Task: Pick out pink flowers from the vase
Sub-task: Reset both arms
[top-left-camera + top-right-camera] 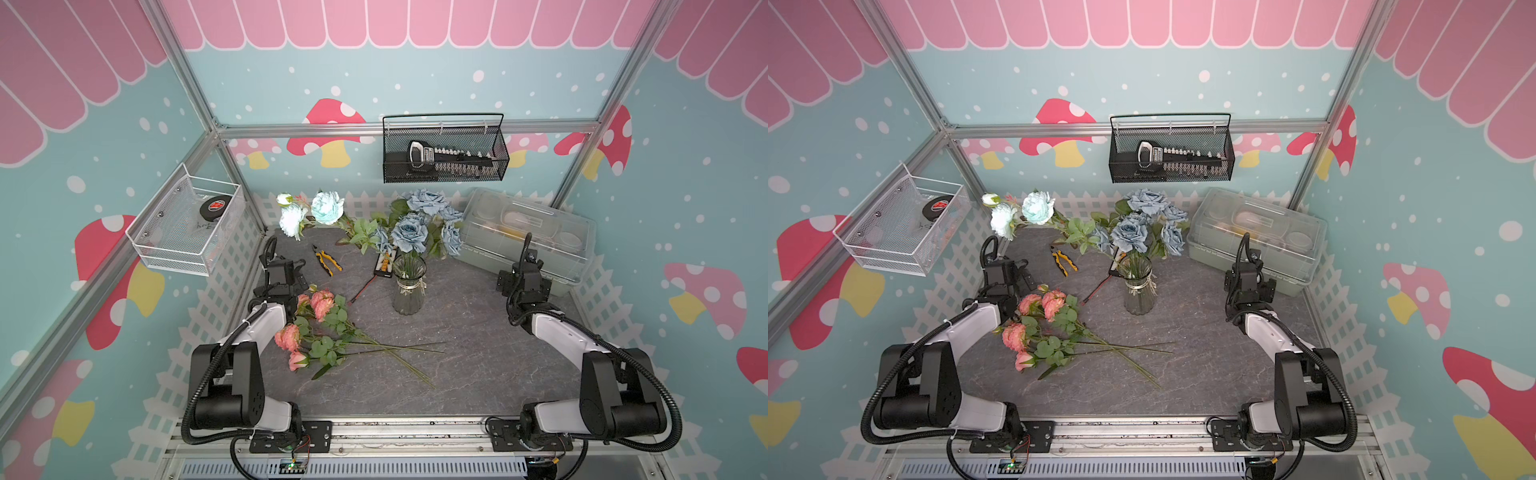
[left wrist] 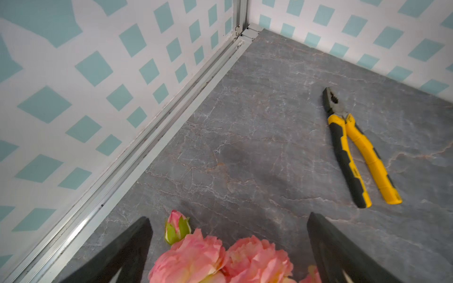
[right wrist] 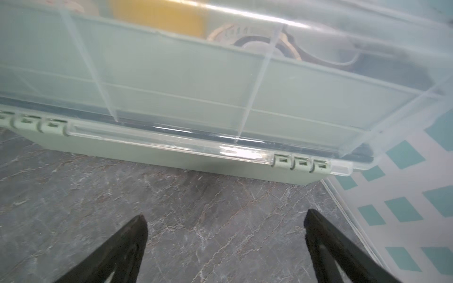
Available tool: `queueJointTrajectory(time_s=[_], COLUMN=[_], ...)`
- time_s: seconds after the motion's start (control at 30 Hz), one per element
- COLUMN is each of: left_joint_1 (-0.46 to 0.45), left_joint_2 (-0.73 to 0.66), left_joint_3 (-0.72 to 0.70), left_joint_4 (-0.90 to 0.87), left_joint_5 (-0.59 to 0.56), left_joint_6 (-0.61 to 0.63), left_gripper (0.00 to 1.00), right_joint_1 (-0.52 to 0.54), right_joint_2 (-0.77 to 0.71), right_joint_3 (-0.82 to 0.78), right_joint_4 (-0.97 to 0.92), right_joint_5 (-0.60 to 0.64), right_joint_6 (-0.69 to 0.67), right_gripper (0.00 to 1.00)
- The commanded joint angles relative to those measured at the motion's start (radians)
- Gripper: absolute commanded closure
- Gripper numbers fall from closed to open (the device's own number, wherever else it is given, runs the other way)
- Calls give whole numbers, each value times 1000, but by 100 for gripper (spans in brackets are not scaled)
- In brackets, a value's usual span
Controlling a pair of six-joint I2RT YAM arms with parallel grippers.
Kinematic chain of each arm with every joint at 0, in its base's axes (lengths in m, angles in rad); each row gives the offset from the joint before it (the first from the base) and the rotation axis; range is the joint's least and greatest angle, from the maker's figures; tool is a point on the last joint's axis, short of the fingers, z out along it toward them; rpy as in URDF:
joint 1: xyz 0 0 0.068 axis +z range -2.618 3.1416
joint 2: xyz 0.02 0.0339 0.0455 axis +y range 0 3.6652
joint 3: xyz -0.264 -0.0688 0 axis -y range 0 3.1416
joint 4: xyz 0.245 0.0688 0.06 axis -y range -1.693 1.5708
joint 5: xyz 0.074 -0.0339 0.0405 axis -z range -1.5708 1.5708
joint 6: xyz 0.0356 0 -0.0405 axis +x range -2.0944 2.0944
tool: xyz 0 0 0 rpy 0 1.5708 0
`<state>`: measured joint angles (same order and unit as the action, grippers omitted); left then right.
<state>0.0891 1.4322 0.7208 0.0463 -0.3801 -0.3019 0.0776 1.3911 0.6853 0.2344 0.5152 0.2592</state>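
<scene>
In both top views, the pink flowers (image 1: 322, 332) are lying loose at eight o'clock from the vase (image 1: 409, 286). Left wrist: my left claw (image 2: 228, 215) is gaping wide over their blooms, gripping nothing. Right wrist: my right claw (image 3: 225, 212) is gaping wide, empty, facing a plastic box (image 3: 171, 85).

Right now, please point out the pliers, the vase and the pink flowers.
pliers (image 2: 342, 147): left wrist view, a handle.
vase (image 1: 408, 301): in a top view, glass body.
pink flowers (image 1: 322, 302): in a top view, one bloom.
</scene>
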Motion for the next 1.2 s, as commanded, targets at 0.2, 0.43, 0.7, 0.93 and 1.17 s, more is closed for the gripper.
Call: queueJointTrajectory(time_s=[0.2, 0.43, 0.7, 0.93, 1.17], left_joint_1=[22, 11, -27, -56, -187], left_joint_2=[-54, -34, 17, 20, 87], left_joint_3=[-125, -205, -229, -249, -378], left_joint_4=[352, 480, 556, 597, 895], left_joint_5=[205, 246, 192, 198, 129], left_joint_6=[59, 104, 125, 161, 302], left_gripper=[1, 1, 1, 1, 1], right_joint_1=[-22, -50, -53, -48, -48], right_joint_2=[1, -49, -55, -69, -21], right_joint_3=[-76, -126, -230, -303, -444], right_joint_4=[207, 233, 360, 475, 764], right_joint_5=[58, 39, -47, -127, -183], right_joint_6=[-139, -140, -102, -143, -170], right_gripper=[2, 2, 1, 1, 1])
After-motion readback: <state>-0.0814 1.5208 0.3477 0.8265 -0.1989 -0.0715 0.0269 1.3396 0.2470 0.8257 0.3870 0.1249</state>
